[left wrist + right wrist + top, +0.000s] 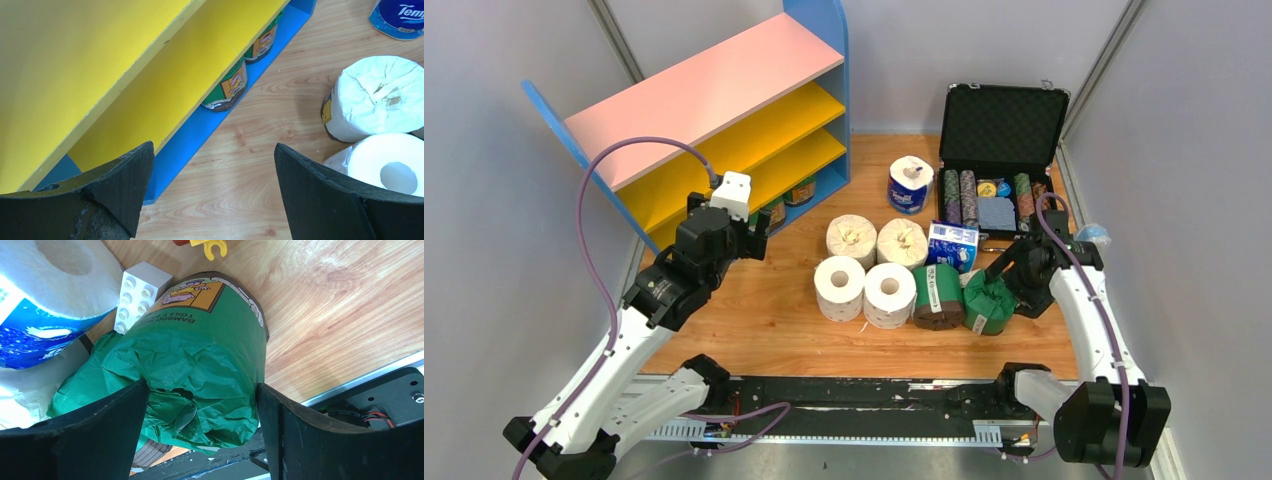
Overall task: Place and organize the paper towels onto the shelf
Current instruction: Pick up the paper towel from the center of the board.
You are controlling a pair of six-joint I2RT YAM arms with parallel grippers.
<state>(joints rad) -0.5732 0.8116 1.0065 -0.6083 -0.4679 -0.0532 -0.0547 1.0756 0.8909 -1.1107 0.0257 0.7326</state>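
The shelf (724,90) stands at the back left, with two green-wrapped rolls (786,200) on its bottom tier; they also show in the left wrist view (227,90). My left gripper (759,235) is open and empty just in front of that tier (212,150). Loose paper towels sit mid-table: a blue-white roll (911,184), two cream-wrapped rolls (876,241), two bare white rolls (864,290), a blue-white pack (952,246) and a green roll (938,296) on its side. My right gripper (1014,280) is shut on another green-wrapped roll (200,345), its fingers pressing both sides.
An open black foam-lined case (1004,125) with poker chip stacks stands at the back right. A white toy brick (140,287) and a yellow toy piece (212,247) lie by the held roll. The black rail (844,395) runs along the near edge.
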